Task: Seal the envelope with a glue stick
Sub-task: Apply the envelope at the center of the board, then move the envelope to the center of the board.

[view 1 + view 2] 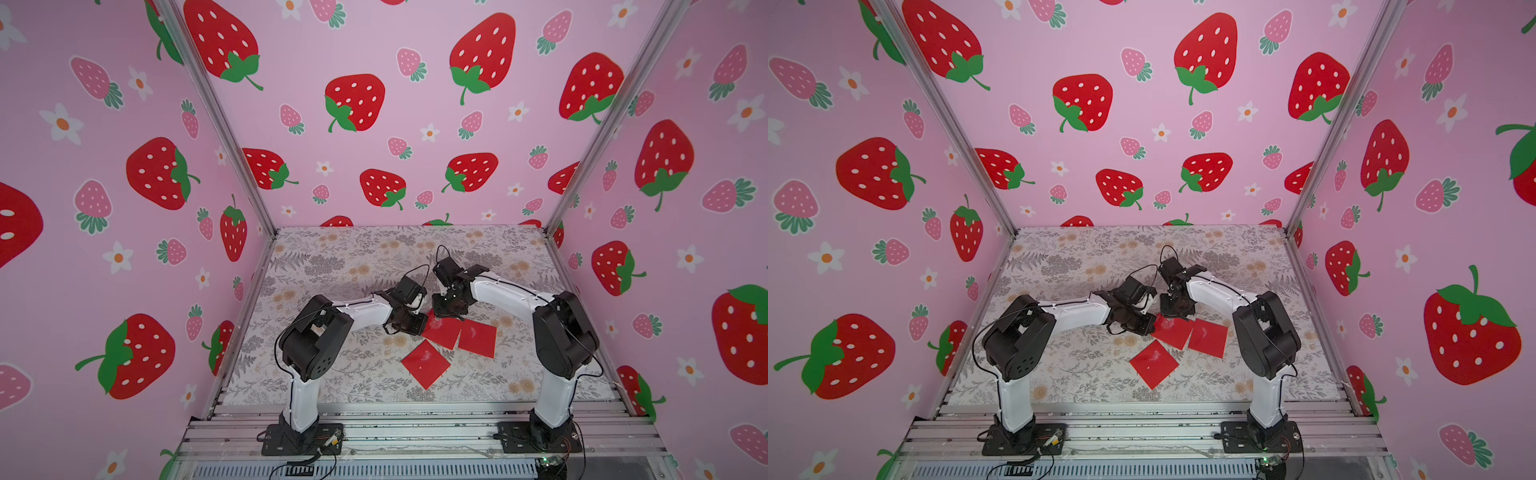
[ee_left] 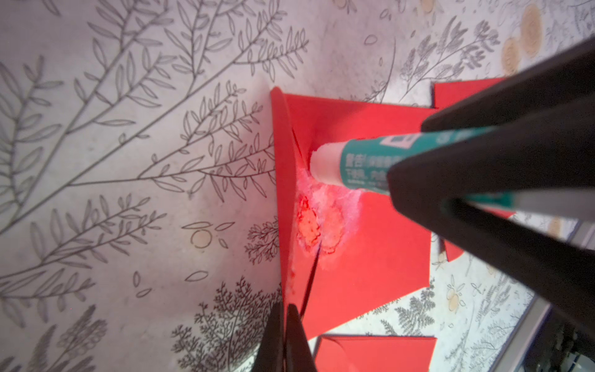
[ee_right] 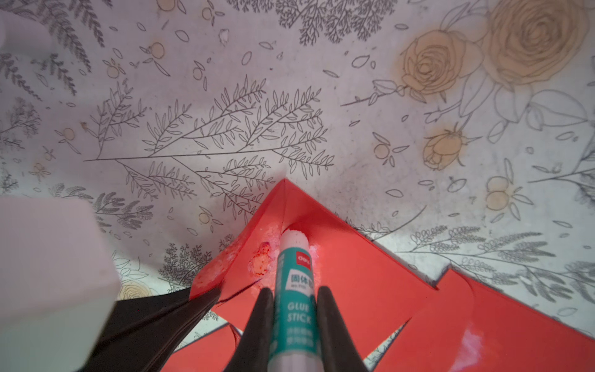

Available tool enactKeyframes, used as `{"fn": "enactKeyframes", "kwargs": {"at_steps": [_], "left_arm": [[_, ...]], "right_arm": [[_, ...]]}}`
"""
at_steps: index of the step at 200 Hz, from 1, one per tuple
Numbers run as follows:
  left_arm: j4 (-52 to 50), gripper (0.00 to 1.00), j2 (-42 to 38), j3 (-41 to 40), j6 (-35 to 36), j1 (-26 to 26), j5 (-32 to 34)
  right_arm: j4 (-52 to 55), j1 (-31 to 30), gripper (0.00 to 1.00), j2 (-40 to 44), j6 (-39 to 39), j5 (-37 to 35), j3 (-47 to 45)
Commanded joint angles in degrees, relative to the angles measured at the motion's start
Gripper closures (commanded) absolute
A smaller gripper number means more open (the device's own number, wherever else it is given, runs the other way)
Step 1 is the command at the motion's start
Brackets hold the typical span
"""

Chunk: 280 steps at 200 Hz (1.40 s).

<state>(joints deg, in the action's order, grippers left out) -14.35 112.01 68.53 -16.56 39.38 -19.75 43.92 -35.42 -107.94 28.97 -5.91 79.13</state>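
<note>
The left arm (image 1: 368, 312) and the right arm (image 1: 505, 291) are built alike: smooth white shells between bulky black joint housings, one dotted with small round holes (image 1: 322, 368). A thin black cable (image 1: 417, 270) loops at each wrist and runs along the shells. Both stand on black base plates (image 1: 274, 446). The left hand (image 2: 285, 309) and the right hand (image 3: 294, 290) have matte black fingers (image 3: 260, 322) tapering to narrow tips.
</note>
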Motion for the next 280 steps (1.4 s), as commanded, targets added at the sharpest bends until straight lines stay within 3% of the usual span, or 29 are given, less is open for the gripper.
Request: {"fn": "enactKeyframes", "kwargs": {"at_steps": [1,32,61,127,156,173,191,214,280], "left_arm": [[-1.5,1.00,-0.9,0.7,0.2,0.0,-0.5],[-1.3,1.00,-0.8,0.7,0.1,0.0,-0.4],[-2.1,1.00,-1.5,0.6,0.7,-0.3,0.8],[-4.8,1.00,-5.1,-2.0,3.2,-4.3,4.1],[-5.7,1.00,-5.6,-1.8,5.2,-5.9,3.3],[-6.3,0.95,-5.5,-0.8,6.3,-6.0,2.5],[-7.0,0.82,-5.2,0.6,6.9,-6.0,2.1],[-8.0,0.77,-4.6,2.6,7.3,-6.1,2.2],[-10.3,0.81,-2.2,7.8,7.7,-6.8,2.6]], "right_arm": [[-0.4,-0.1,1.00,-1.6,-1.2,2.7,-0.4],[-5.4,0.2,1.00,-0.7,0.2,12.6,-2.9],[-7.2,1.2,1.00,2.6,2.0,14.0,-4.7],[-8.5,9.1,1.00,19.5,5.4,19.0,-12.1],[-6.4,11.7,1.00,23.3,4.5,19.2,-14.0],[-6.0,13.2,1.00,24.7,4.2,19.2,-15.4],[-5.8,14.4,1.00,25.8,3.9,19.6,-16.2],[-5.4,15.3,1.00,26.7,3.7,19.8,-16.7],[-4.4,16.0,1.00,27.5,3.0,19.8,-16.7]]}}
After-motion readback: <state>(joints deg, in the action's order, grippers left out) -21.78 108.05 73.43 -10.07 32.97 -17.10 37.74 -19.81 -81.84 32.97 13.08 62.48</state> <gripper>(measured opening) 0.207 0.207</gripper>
